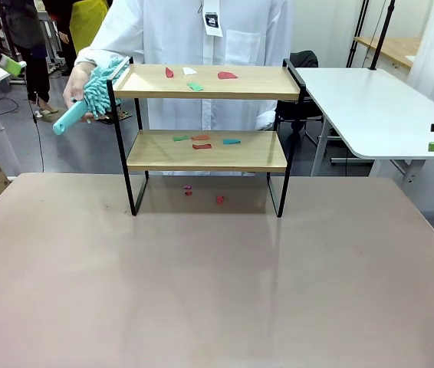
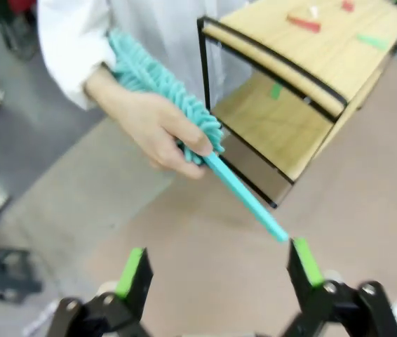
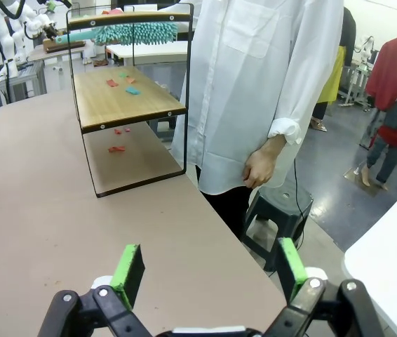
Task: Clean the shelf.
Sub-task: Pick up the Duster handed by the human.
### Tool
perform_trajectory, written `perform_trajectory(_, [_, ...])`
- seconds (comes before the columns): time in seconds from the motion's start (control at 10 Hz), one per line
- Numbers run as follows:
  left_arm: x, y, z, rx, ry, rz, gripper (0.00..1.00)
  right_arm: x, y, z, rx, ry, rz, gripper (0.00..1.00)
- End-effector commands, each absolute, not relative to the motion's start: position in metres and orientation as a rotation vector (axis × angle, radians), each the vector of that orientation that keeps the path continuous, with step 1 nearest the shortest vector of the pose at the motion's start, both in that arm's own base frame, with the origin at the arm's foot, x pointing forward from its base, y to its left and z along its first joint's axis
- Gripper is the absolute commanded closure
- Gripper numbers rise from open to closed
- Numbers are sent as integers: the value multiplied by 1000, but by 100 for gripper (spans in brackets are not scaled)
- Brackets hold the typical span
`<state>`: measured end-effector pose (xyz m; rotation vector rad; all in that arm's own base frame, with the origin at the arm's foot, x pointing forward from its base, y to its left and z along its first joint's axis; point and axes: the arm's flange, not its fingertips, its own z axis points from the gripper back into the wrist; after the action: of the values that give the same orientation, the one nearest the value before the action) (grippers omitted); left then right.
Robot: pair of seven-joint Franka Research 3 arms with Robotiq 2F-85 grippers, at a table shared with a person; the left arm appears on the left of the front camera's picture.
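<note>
Left wrist view is showing the hand (image 2: 149,130) offering the duster (image 2: 184,105) handle-first beside the shelf (image 2: 304,63), standing on the table's (image 2: 367,196) far side; the left gripper (image 2: 219,260), jaws wide like the right gripper's (image 3: 205,270), should be centring the handle before closing.

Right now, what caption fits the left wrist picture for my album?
A hand holds a teal duster, handle toward the open left gripper, beside the shelf with coloured scraps.
</note>
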<state>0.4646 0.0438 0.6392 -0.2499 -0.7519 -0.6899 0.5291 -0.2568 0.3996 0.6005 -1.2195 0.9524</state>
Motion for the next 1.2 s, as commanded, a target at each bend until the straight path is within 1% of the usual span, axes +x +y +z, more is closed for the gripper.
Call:
perform_trajectory(0.0, [449,7,641,-203,-642,-564,0,530,-252,406,594,-1211,935,0])
perform_trajectory(0.1, [446,-19,637,-147,-546,-492,0,530,-252,406,594,-1211,935,0])
perform_trajectory(0.2, [442,-35,632,-134,-526,-521,0,530,-252,406,594,-1211,935,0])
perform_trajectory(0.3, [441,-41,629,-157,-527,-564,0,530,-252,406,594,-1211,935,0])
perform_trajectory(0.4, [445,-23,636,-136,-587,-532,0,530,-252,406,594,-1211,935,0])
perform_trajectory(0.6, [445,-23,636,-136,-587,-532,0,530,-252,406,594,-1211,935,0])
perform_trajectory(0.7, [443,-38,631,-143,-559,-534,0,530,-252,406,594,-1211,935,0])
perform_trajectory(0.8, [443,-47,617,-74,-559,-552,0,530,-252,406,594,-1211,935,0])
perform_trajectory(0.9, [450,-58,605,-16,-557,-498,0,530,-252,406,594,-1211,935,0])
perform_trajectory(1.1, [461,-71,587,38,-599,-418,0,530,-252,406,594,-1211,935,0])
